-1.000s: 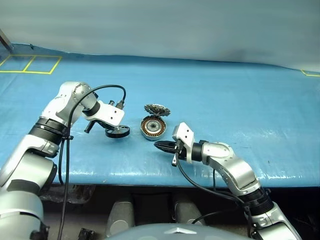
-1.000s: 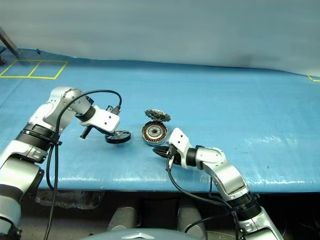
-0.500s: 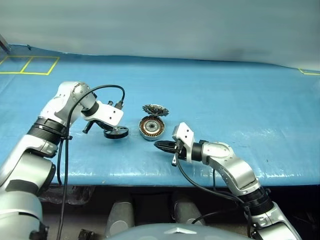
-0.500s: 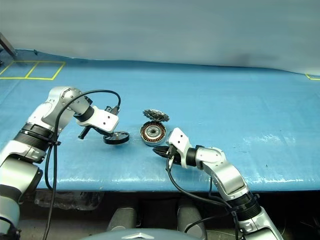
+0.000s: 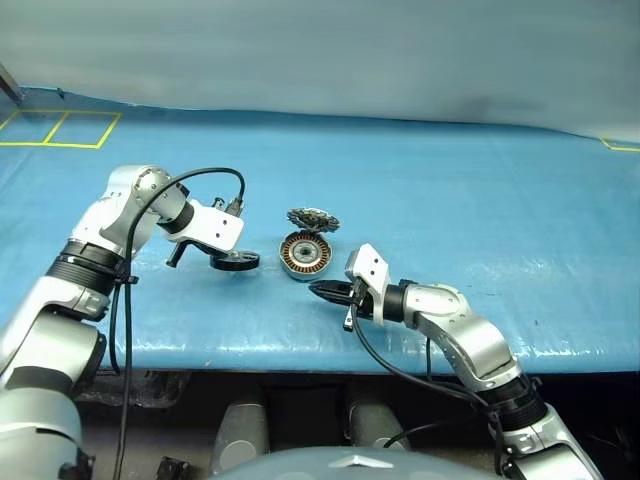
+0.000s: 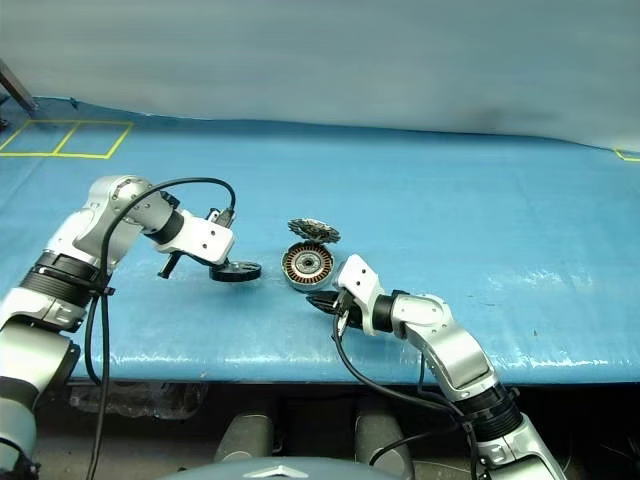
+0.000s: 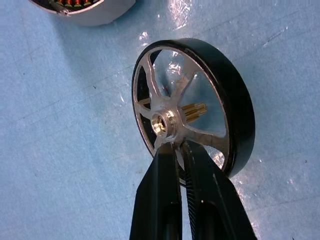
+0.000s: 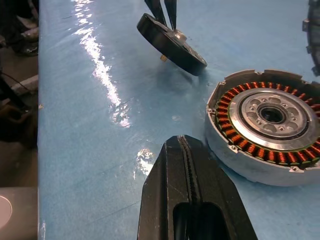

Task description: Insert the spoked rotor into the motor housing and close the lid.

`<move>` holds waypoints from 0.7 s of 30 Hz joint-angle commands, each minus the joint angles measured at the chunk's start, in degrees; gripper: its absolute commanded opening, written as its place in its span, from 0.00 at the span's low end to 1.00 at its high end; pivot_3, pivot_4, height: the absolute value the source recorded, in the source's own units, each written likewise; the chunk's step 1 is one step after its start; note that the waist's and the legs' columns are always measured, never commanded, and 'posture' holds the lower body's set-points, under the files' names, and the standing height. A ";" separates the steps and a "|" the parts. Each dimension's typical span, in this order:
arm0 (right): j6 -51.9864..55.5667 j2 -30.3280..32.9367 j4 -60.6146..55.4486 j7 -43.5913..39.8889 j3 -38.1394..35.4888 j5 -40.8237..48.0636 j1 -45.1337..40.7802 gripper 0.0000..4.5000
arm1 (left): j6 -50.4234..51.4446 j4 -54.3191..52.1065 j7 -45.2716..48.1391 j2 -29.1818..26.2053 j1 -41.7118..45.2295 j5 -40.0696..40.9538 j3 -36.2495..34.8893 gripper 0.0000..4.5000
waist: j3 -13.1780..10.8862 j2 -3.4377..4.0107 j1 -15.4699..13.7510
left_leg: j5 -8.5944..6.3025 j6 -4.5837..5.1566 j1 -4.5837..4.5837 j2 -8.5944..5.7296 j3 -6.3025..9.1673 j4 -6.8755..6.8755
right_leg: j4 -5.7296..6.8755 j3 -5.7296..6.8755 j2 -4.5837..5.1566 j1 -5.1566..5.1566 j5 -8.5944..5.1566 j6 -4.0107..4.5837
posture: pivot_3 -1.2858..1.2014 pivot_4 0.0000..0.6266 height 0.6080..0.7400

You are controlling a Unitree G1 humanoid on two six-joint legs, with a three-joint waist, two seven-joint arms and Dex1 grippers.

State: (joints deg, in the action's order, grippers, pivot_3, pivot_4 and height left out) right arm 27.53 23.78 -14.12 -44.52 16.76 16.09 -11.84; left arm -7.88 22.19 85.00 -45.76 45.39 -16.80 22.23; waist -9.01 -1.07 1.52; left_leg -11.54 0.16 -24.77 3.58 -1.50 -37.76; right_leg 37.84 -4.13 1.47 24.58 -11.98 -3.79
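Note:
The spoked rotor [image 7: 192,105], a black ring with silver spokes and a brass pinion, hangs tilted just over the blue sheet. My left gripper [image 7: 177,145] is shut on one of its spokes, next to the hub. To its right lies the motor housing [image 5: 304,255], open side up, copper windings showing [image 8: 267,125]. The lid [image 5: 313,219] stands tilted just behind the housing. My right gripper [image 5: 322,291] is shut and empty, low over the sheet just in front of the housing, pointing left. Whether the rotor [image 8: 172,44] touches the sheet I cannot tell.
A blue sheet [image 5: 450,200] covers the table, whose front edge [image 5: 300,345] runs just below my right gripper. Yellow tape lines [image 5: 60,128] mark the far left corner. A black cable [image 5: 130,300] loops along my left arm.
My left wrist has turned a little, tilting the rotor, which stays in about the same spot. The right arm has not moved.

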 commanded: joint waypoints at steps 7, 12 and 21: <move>-2.63 -0.21 -0.82 1.40 -2.85 0.24 0.39 0.00 | 1.18 -3.28 -4.88 -2.30 -7.67 9.33 -8.67 0.00 | -0.01 -0.02 0.03 | 0.00 0.00 0.00 0.00 0.00 0.04 | -0.01 0.02 -0.01 0.02 -0.01 0.00 | 0.52 0.24 1.00; -3.53 -0.48 -0.15 1.79 -2.58 -0.35 1.04 0.00 | 3.51 -4.81 -4.91 -2.77 -9.46 14.16 -11.51 0.00 | -0.03 -0.04 -0.06 | 0.00 0.00 -0.02 0.00 0.00 0.04 | -0.02 0.02 0.00 0.02 -0.01 0.00 | 0.52 0.24 1.00; -4.89 -1.89 0.15 2.70 -2.19 -0.92 1.72 0.00 | 5.41 -5.81 -4.01 -2.24 -7.78 19.66 -12.96 0.00 | -0.07 -0.10 -0.01 | 0.00 0.00 -0.02 0.00 0.00 0.05 | -0.03 0.02 -0.01 0.03 -0.01 0.00 | 0.52 0.24 1.00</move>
State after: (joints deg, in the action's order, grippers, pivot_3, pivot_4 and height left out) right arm 23.96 22.14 -13.41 -42.05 15.27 14.94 -10.11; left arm -1.79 18.32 80.55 -47.54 36.10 1.21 11.05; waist -9.08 -1.17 1.51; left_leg -11.54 0.15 -24.79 3.59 -1.50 -37.71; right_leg 37.81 -4.11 1.46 24.61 -11.99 -3.79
